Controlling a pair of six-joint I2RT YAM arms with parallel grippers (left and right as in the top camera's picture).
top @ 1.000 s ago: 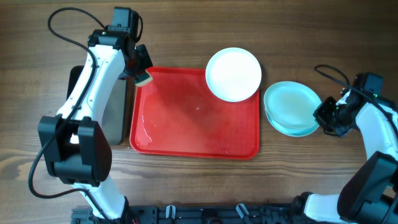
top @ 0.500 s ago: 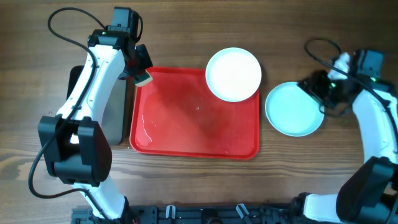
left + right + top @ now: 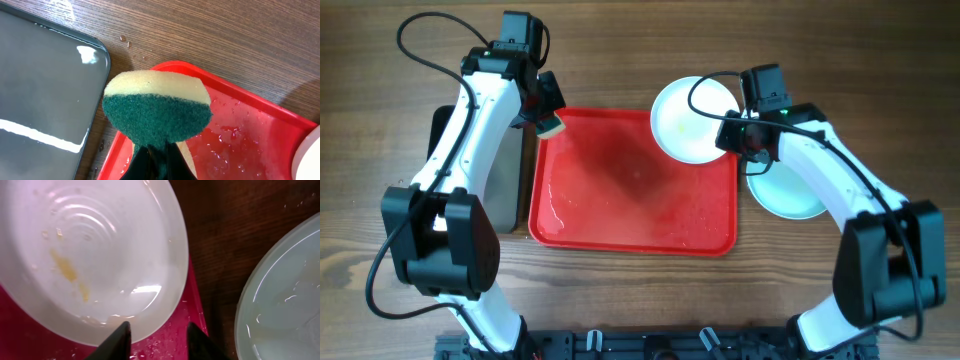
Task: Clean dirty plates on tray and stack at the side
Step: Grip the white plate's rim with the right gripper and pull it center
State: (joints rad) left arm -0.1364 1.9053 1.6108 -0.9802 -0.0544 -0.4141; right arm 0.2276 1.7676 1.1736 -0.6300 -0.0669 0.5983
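I logged a robotics lab bench, wood-grain table (image 3: 620, 50), left arm (image 3: 475, 120), right arm (image 3: 825, 170), exposed cabling.

I count one white plate (image 3: 688, 118) at my right pincer (image 3: 159, 340), mint-blue plates (image 3: 285, 305) beside it, number unclear, one red tray (image 3: 620, 190), one grey tray (image 3: 40, 85), one sponge (image 3: 155, 110).

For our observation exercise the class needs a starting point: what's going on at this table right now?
The left gripper holds a green-and-yellow sponge over the red tray's far left corner. The right gripper hangs open at the rim of the white plate, which sits on the tray's far right corner and shows yellowish smears. A mint plate lies on the table beside the tray.
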